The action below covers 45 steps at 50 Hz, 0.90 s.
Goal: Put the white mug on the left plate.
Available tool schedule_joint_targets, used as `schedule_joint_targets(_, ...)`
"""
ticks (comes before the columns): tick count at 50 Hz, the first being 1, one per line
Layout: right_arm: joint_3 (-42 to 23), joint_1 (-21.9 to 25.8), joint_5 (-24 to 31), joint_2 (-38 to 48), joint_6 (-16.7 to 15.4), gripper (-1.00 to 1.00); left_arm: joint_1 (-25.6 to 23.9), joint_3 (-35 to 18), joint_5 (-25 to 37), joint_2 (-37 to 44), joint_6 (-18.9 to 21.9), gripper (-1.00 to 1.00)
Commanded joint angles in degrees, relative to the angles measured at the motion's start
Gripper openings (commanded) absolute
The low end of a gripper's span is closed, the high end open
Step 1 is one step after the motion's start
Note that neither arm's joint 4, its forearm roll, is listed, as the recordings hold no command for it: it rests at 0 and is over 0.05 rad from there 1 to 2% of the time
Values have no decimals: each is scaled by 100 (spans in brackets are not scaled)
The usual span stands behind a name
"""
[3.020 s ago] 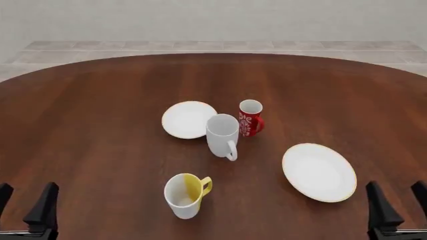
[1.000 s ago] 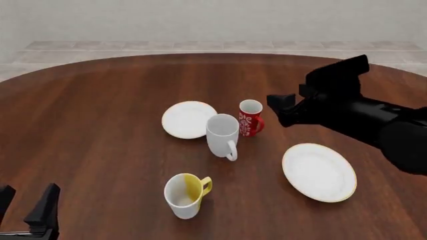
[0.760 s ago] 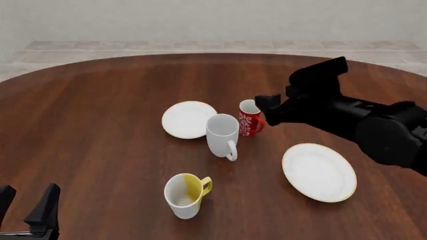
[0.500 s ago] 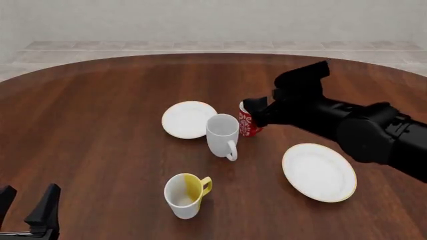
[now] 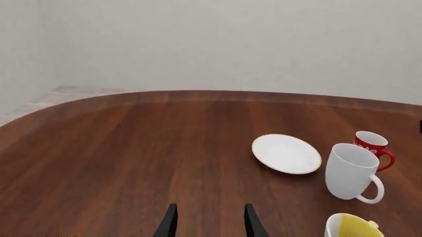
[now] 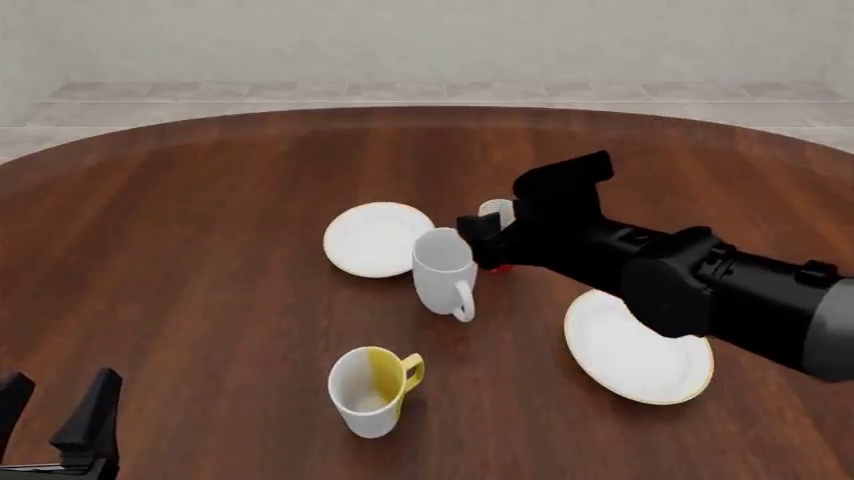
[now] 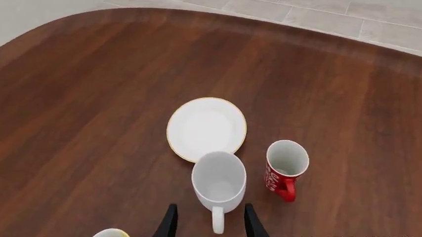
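The white mug (image 6: 445, 272) stands upright mid-table, its handle toward the arms' side, touching the near right edge of the left plate (image 6: 375, 238), a small white plate with a pale-yellow rim. My right gripper (image 6: 478, 235) hovers open just right of and above the mug's rim, holding nothing. From the right wrist view the white mug (image 7: 219, 184) sits just ahead of the right gripper (image 7: 211, 224), with the left plate (image 7: 206, 127) beyond it. My left gripper (image 6: 54, 415) rests open at the near left corner, far from the white mug (image 5: 349, 171) and the left plate (image 5: 286, 153).
A red patterned mug (image 7: 286, 166) stands right of the white mug, mostly hidden behind my right arm in the front view. A white-and-yellow mug (image 6: 371, 391) stands nearer the arms. A larger white plate (image 6: 654, 375) lies at the right, partly under the right arm.
The right arm has come in from the right and swept leftward and down, from beside the red mug to just over the white mug. The left gripper and the objects have stayed put.
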Motion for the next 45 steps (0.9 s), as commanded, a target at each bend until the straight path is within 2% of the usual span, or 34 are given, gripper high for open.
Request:
schedule_joint_targets(1, 124, -34, -316, 359, 30, 100, 8, 1, 23, 6, -18, 100)
schedule_joint_targets(25, 247, 22, -726, 935, 155, 100, -2, 1, 72, 10, -41, 100)
schedule_joint_targets(45, 368, -114, -977, 1290, 27, 100, 7, 1, 90, 10, -79, 100)
